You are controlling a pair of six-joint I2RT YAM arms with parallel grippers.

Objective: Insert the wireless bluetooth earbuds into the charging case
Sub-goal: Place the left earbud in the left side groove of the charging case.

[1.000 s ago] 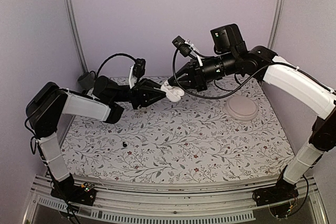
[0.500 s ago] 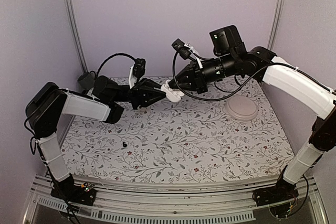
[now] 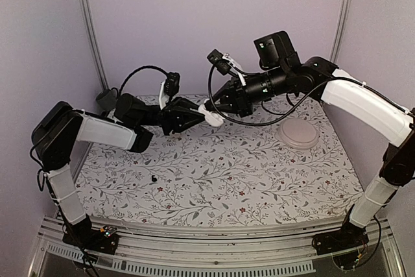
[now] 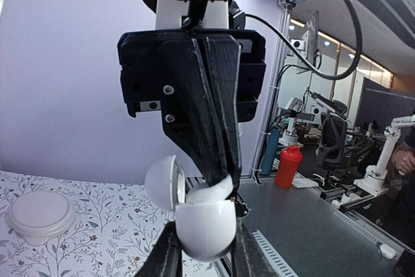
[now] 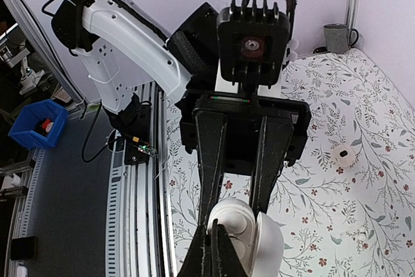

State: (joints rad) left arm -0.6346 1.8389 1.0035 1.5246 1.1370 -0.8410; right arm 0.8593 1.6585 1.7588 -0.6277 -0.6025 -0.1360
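Setting: lilac walls close in a table (image 3: 259,180) covered with a flowered cloth, and both arms meet in the air over its far middle.
Right gripper (image 3: 216,105): we see its fingers pressed together into a single point. That point comes in from the right onto the open mouth of the case.
Left gripper (image 3: 203,114): it reaches in from the left, with its jaws clamped on the lower shell of the case.
Charging case (image 4: 204,228): it is held well off the cloth between the two grippers. Its lid (image 4: 161,183) is swung open to one side.
Earbud (image 4: 211,191): a small white piece sits at the case mouth, touching the right fingertips. We take it for one of the wireless bluetooth earbuds. We cannot tell whether the tips pinch it or only press on it.
Second earbud: we cannot find it, and the sockets are hidden from us.
Step in hand: we judge this to be the seating of an earbud into its socket.
Next move: it calls for a short, straight press along the socket's axis while the left grip holds the case steady. After that we need a clean lift of the right tips that does not drag the bud out.
Nearby: a pale round dish (image 3: 297,134) lies on the cloth to the right. A tiny black bit (image 3: 154,178) lies nearer, to the left. A white round lump with a dark spot (image 5: 342,155) rests apart on the cloth.
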